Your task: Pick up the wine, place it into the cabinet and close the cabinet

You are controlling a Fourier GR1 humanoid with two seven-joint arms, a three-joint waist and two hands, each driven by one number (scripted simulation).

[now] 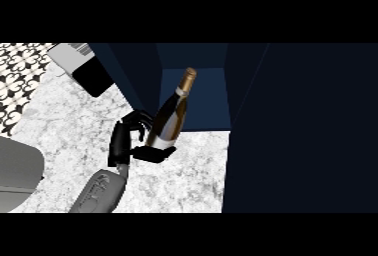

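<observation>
Left hand (133,142): black, fingers and thumb curled round the base of the wine bottle (171,114), grasping it; the bottle's bottom end is hidden by the thumb. Bottle: dark glass, pale label, gold-capped neck, tilted with the neck pointing up and away, held in front of the open cabinet (198,97), its neck overlapping the dark blue interior; whether it lies inside cannot be told. Cabinet door (295,130): large dark panel at right, cut off by the frame. Tabletop (74,110): pale marble. Upper left: a white and black item (85,67), partly cut off, unidentifiable. Right hand: not visible.
</observation>
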